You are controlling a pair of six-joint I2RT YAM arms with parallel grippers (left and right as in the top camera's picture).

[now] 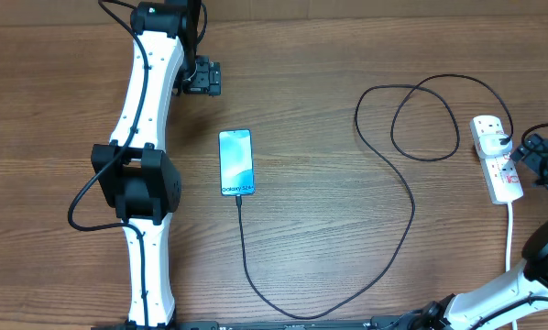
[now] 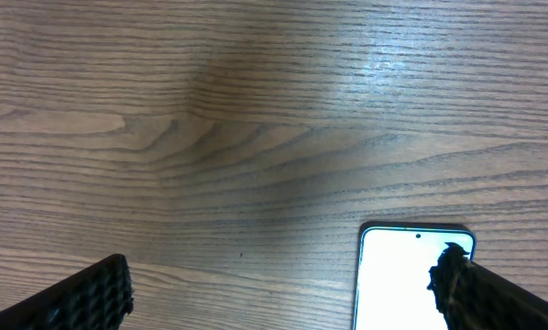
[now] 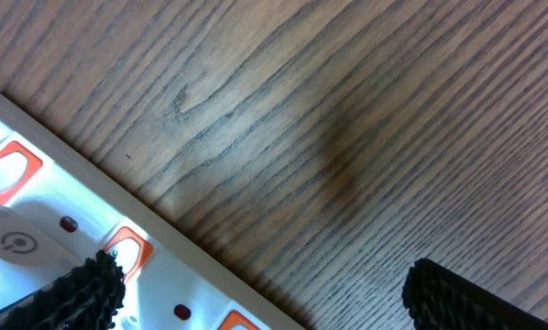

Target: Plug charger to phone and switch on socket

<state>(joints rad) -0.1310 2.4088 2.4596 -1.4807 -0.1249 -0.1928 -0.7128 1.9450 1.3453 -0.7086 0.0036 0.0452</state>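
The phone (image 1: pixel 235 162) lies flat mid-table with its light-blue screen lit; its top edge also shows in the left wrist view (image 2: pixel 398 280). The thin black charger cable (image 1: pixel 411 215) runs from the phone's near short edge, loops right and reaches a white plug (image 1: pixel 504 142) on the white socket strip (image 1: pixel 494 170). My left gripper (image 1: pixel 203 78) is open and empty, behind and left of the phone (image 2: pixel 283 302). My right gripper (image 1: pixel 529 154) is open at the strip's right side; in the right wrist view (image 3: pixel 265 302) one finger hangs over the strip (image 3: pixel 36 247) near its red switches (image 3: pixel 127 252).
The strip's white cord (image 1: pixel 509 234) runs toward the front edge at the right. The cable makes two loose loops (image 1: pixel 425 119) left of the strip. Bare wooden table surrounds the phone.
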